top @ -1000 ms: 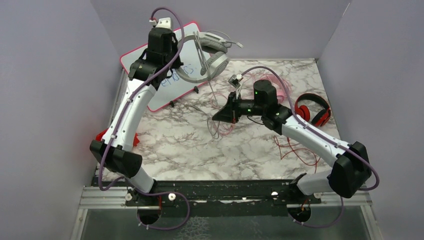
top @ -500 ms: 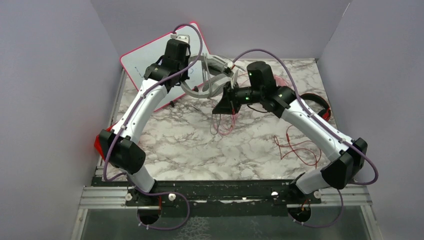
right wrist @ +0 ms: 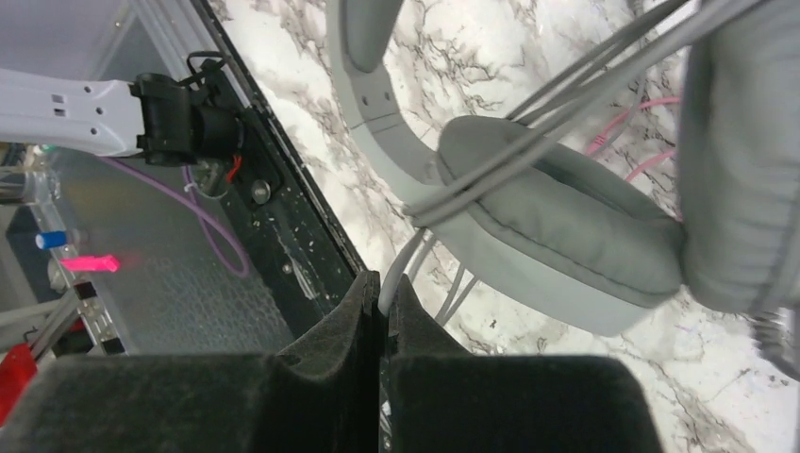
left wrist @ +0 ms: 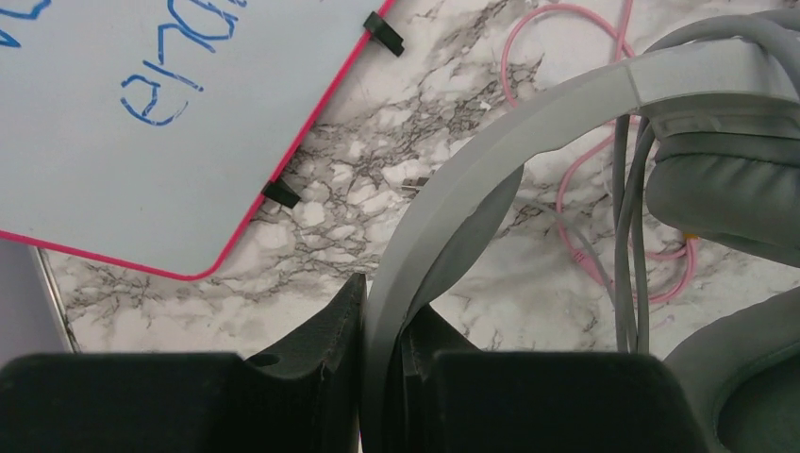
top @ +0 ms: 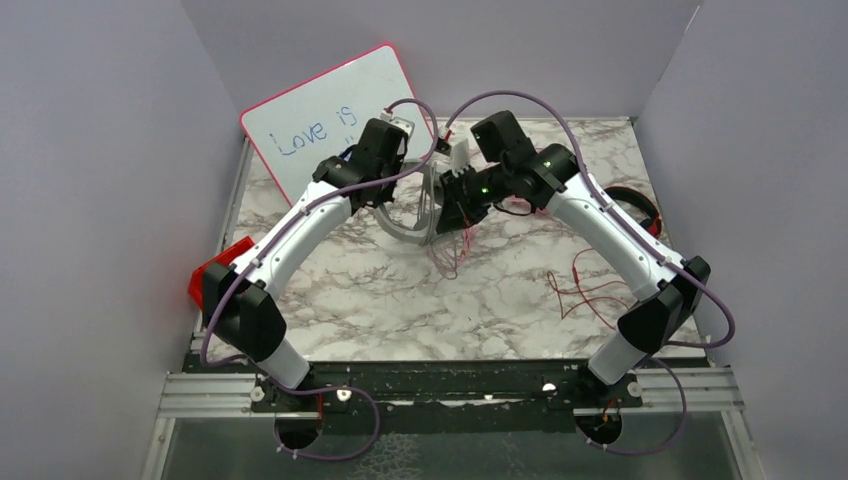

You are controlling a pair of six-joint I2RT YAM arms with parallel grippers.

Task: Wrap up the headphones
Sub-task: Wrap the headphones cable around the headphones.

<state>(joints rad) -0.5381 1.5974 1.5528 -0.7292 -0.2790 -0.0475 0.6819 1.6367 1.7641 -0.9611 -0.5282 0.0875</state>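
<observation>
Carried off the whiteboard [top: 310, 120] toward mid-table since a second ago: grey headphones [top: 405, 232], held up between both arms. Left gripper [left wrist: 382, 311] clamped on headband [left wrist: 491, 123]; right gripper [right wrist: 382, 293] pinched shut on grey cable [right wrist: 566, 94]. Pink cable [left wrist: 566, 189] on table [top: 350, 300] beneath; red-and-black headphones [top: 640, 205] far right.

The grey headphones [left wrist: 434, 217] have a smooth, matt plastic headband and cups padded in soft, faintly creased leatherette, and their cable [left wrist: 630, 245] looks like smooth rubbery plastic. The left gripper [left wrist: 382, 307] and right gripper [right wrist: 382, 285] are matt black with a fine grainy texture. The table [top: 400, 300] has a smooth marble-print top, the whiteboard [left wrist: 123, 160] is glossy inside a pink plastic frame, and the rail [top: 200, 395] is bare brushed metal.
</observation>
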